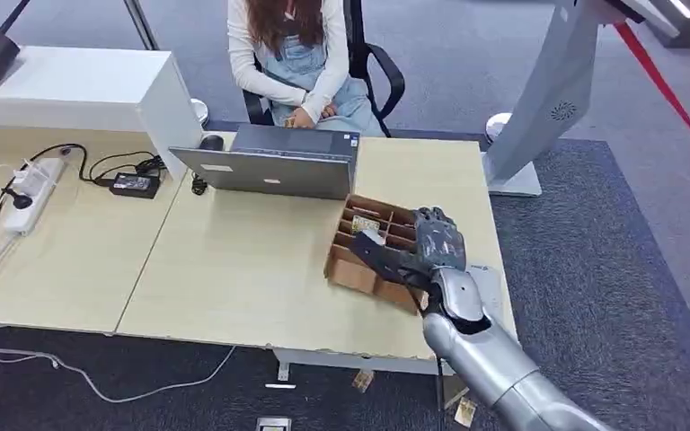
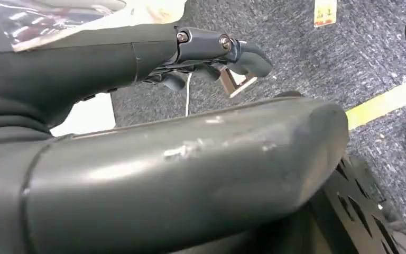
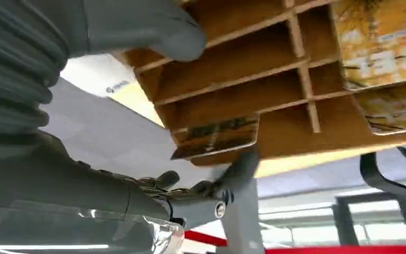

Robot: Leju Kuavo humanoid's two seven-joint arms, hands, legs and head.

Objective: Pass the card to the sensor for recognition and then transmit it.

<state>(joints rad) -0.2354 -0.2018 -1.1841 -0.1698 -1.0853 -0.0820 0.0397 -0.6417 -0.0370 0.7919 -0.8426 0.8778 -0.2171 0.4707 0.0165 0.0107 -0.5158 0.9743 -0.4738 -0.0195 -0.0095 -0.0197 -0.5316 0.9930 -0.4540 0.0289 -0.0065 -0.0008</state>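
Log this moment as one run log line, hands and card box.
stage: reaching for card | right hand: over cardboard divider box, fingers at a card, grasp unclear | left hand: hanging by floor, holds nothing

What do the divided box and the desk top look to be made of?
Box: probably brown cardboard, matte, with thin slotted dividers and raw edges. Desk top: looks like pale wood-grain laminate, smooth with low sheen; the core is not visible.

The robot's right hand (image 1: 427,251) hangs over a brown box (image 1: 358,271) with little slots. Some cards (image 1: 366,224) stand in the slots. The box sits on a light wood table (image 1: 234,269), near its right edge. Behind it is a grey laptop (image 1: 274,166). A person (image 1: 301,58) sits in a chair behind the laptop.
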